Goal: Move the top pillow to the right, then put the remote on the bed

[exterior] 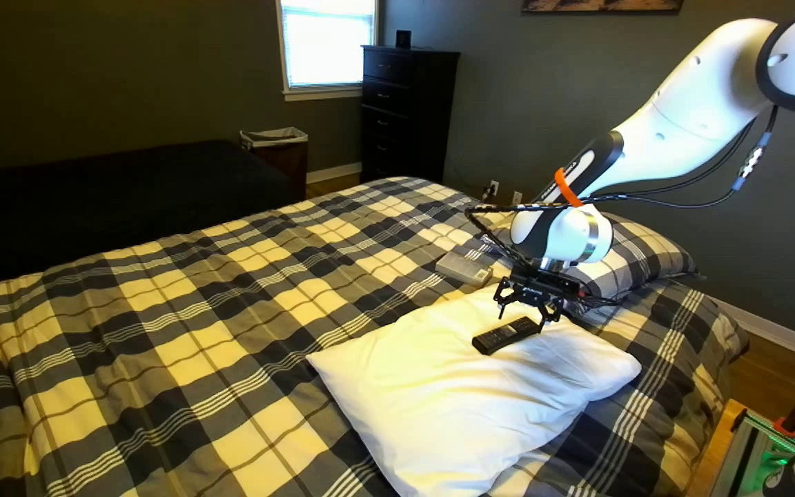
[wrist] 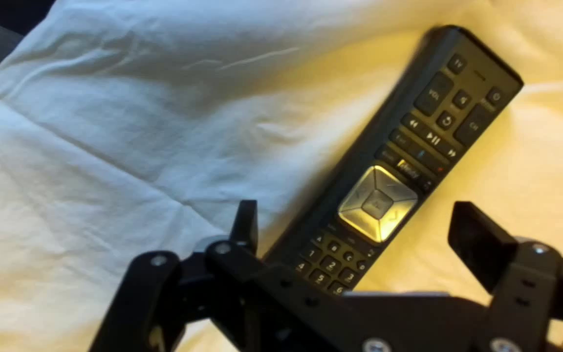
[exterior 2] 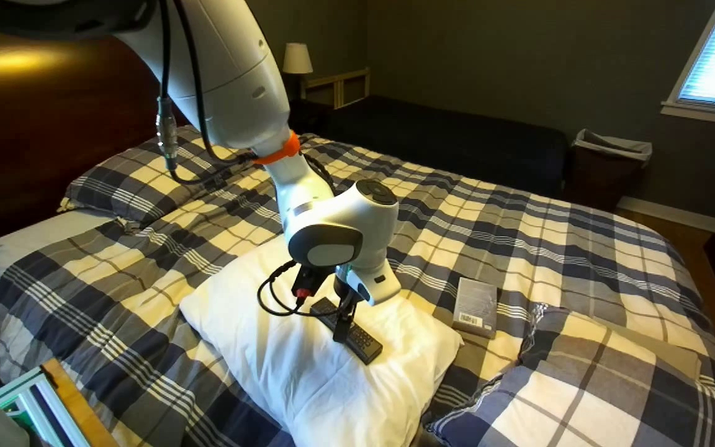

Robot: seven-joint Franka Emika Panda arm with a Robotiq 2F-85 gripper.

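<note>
The spread tool (wrist: 355, 215) hangs, apparently just above the remote (wrist: 384, 181).

Window (exterior: 330, 45) overexposed, surrounding wall (exterior: 114, 76) dim, white pillow (exterior: 466, 400) brightly lit. Wrist view: golden glare and slight blur on the remote (wrist: 399, 161).

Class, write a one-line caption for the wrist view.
The open gripper over a black remote lying on a white pillow.

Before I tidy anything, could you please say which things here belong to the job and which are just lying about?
For the job: remote; bed; plaid pillow near the grey box, likely the top one.
Just lying about: grey box; white pillow under the remote; lined bin.
</note>
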